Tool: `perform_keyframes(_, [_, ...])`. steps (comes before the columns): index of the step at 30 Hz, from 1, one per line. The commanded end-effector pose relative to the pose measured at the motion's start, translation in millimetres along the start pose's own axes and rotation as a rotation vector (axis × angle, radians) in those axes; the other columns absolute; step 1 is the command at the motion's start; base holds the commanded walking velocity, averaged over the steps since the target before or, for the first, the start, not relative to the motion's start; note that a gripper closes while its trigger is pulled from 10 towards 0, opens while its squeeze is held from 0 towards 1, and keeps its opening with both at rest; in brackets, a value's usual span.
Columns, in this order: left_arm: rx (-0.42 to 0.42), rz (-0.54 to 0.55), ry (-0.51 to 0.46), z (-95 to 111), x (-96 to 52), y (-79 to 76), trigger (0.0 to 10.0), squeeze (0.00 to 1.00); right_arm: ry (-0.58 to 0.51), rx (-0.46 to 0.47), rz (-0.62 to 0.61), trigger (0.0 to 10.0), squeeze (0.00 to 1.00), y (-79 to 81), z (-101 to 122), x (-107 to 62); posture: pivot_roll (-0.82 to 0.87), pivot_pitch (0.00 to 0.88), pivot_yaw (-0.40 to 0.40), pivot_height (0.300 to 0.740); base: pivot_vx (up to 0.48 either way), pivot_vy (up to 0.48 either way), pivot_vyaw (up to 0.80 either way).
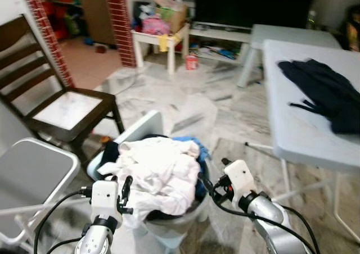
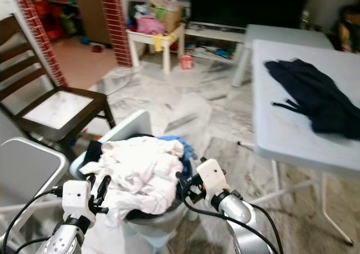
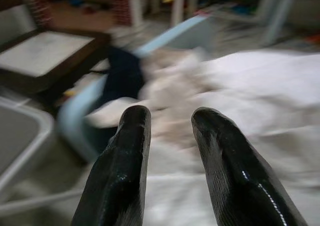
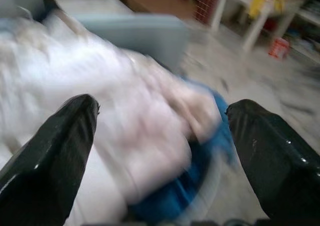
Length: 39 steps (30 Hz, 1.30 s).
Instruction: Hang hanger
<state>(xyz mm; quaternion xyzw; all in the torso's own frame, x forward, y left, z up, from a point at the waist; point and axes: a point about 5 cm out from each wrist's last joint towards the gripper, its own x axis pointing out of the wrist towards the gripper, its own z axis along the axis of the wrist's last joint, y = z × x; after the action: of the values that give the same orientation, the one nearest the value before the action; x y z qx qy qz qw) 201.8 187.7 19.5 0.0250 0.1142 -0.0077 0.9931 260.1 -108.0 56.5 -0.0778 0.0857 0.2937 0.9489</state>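
Chair [image 1: 62,105] upper left. Left gripper [image 1: 125,193] lower left, fingers slightly apart, beside laundry basket [image 1: 169,223] of white clothes [image 1: 160,172]. Right gripper [image 1: 205,184] fingers spread wide. Desk [image 1: 298,130] right carries dark garment [image 1: 326,94]. Hanger: cannot tell where.

Both arms reach forward, left tool [image 3: 170,123] narrowly parted, right tool [image 4: 162,116] spread wide.

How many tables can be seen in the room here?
3: a grey folding table on the robot's right holding dark clothing, a grey table behind it, and a small white table far back. Others may be hidden.
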Motion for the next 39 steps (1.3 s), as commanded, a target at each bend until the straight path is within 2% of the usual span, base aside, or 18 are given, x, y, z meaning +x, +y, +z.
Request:
perform_keyframes(1, [-0.009,-0.008,-0.016,4.3,3.5,-4.0,10.0,0.0,0.023,-0.008,-0.015,10.0,0.0,-5.2,-5.4,-6.1,-0.08,0.0,-0.015,0.74,0.266,0.0,0.42])
perform_keyframes(4, [0.005,-0.017,0.003,3.6,12.2,-2.0,10.0,0.0,0.026,-0.006,-0.014,10.0,0.0,-5.0,-6.7,-7.0,-0.09,0.0,-0.018,0.74,0.089,0.0,0.14])
perform_keyframes(5, [0.019,-0.029,0.018,5.2,24.9,0.8,10.0,0.0,0.034,-0.004,-0.013,10.0,0.0,-4.7,-8.6,-8.4,-0.09,0.0,-0.017,0.74,0.0,0.0,0.0])
perform_keyframes(6, [0.018,-0.032,0.019,6.4,28.1,1.4,10.0,0.0,0.036,-0.004,-0.013,10.0,0.0,-4.7,-9.0,-8.7,-0.09,0.0,-0.016,0.74,0.0,0.0,0.0])
perform_keyframes(16, [0.003,-0.042,0.03,7.1,32.8,-8.4,10.0,0.0,0.039,0.0,-0.022,10.0,0.0,-3.9,-10.0,-9.0,-0.09,0.0,-0.01,0.74,0.0,0.0,0.0])
perform_keyframes(24, [0.006,-0.057,0.036,6.7,33.6,-9.6,10.0,0.0,0.04,0.002,-0.026,10.0,0.0,-3.6,-9.8,-7.5,-0.08,0.0,-0.013,0.74,0.0,0.0,0.0])
perform_keyframes(28, [0.036,-0.141,0.004,13.7,41.5,-16.8,10.0,0.0,0.053,-0.001,-0.028,10.0,0.0,-4.9,-10.8,-9.0,-0.09,0.009,-0.019,0.74,0.0,0.0,0.0])
perform_keyframes(33, [0.076,-0.27,0.043,11.5,55.4,-31.9,10.0,0.0,0.071,-0.003,-0.016,10.0,0.0,-5.2,-10.5,-13.3,-0.12,0.022,-0.024,0.74,0.0,0.0,0.0])
perform_keyframes(39, [0.123,-0.337,0.084,7.4,66.7,-38.0,10.0,0.0,0.092,-0.016,-0.016,10.0,0.0,-8.8,-10.4,-18.6,-0.15,0.03,-0.019,0.74,0.0,0.0,0.0])
